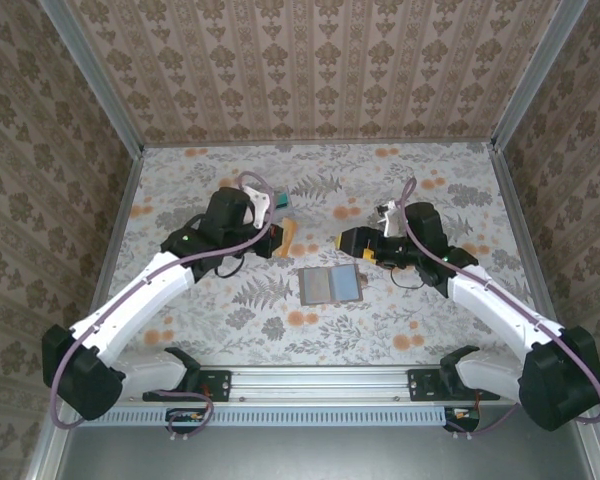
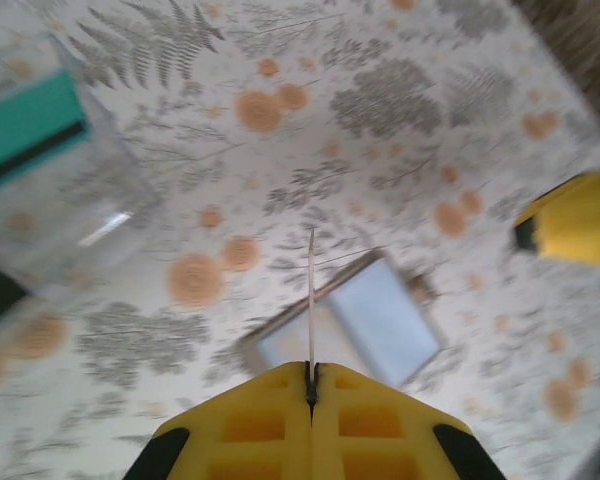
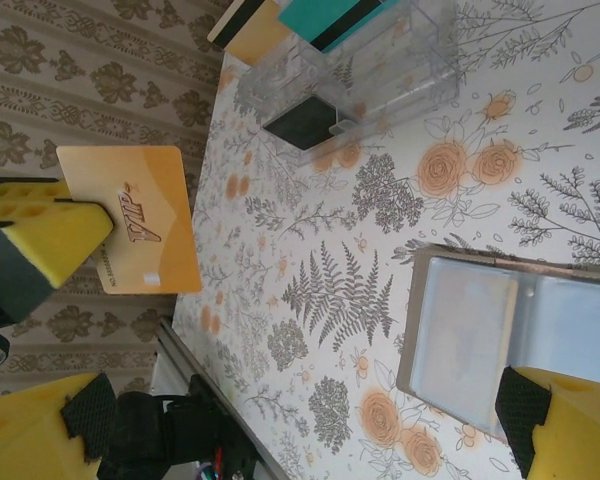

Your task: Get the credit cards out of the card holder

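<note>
Card holder (image 1: 330, 285) lies open and flat on the floral surface (image 1: 430, 200), both bluish-grey panels up, its long axis running left-right in the top view. It sits between the two arms and slightly nearer their bases than either end effector. Left end effector (image 1: 277, 238) is closed on an orange card (image 1: 289, 237), held clear of the surface. In the left wrist view the card is edge-on, a thin line rising from the seam between the yellow fingers (image 2: 380, 430), with the holder below and beyond it. The clear tray (image 1: 277, 203) is just beside the held card on its far side, with a teal card (image 3: 330, 15) standing in it. Judgement: the short move is card to tray, away from the arm bases. Right end effector (image 1: 346, 243) is wide open and empty, hovering just beyond the holder's right panel. It looks the nearer of the two to the holder, so a next pick probably falls to it, reaching back toward the bases. Unresolved: whether any card remains in the slots. The panels read as plain blue-grey, the left wrist view is motion-blurred, and the right finger cuts off the holder's corner in the right wrist view. A dark object by the tray cannot be identified.
</note>
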{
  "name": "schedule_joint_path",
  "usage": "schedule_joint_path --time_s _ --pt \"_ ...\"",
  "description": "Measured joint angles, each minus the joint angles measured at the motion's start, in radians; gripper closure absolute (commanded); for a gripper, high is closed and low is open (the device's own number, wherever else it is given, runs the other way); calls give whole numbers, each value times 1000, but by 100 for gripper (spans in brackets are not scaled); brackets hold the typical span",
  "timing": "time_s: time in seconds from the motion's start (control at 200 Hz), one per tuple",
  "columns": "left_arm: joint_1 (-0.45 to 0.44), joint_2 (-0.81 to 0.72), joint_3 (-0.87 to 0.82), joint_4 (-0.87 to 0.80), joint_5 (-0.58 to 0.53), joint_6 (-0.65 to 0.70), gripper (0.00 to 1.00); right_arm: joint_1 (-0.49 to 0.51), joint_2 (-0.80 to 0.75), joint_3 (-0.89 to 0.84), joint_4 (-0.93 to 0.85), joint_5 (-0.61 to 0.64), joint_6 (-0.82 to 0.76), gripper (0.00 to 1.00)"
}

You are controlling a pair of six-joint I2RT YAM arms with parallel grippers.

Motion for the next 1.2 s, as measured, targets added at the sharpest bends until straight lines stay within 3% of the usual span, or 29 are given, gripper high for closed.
schedule_joint_path --time_s 0.165,0.36,0.715,0.885,1.2 --pt "27 -70 -2 -49 -121 325 100 0 -12 13 -30 16 -19 0" --pt "124 -103 -2 -56 -201 640 100 0 -42 25 -58 25 -23 0" --pt "186 30 -2 27 -289 1136 100 0 -67 31 -86 39 -27 0" --pt "238 134 24 72 -291 1252 100 0 -67 44 -90 44 -27 0" --pt "294 301 145 112 -257 1315 100 -2 -27 94 -91 34 -50 0"
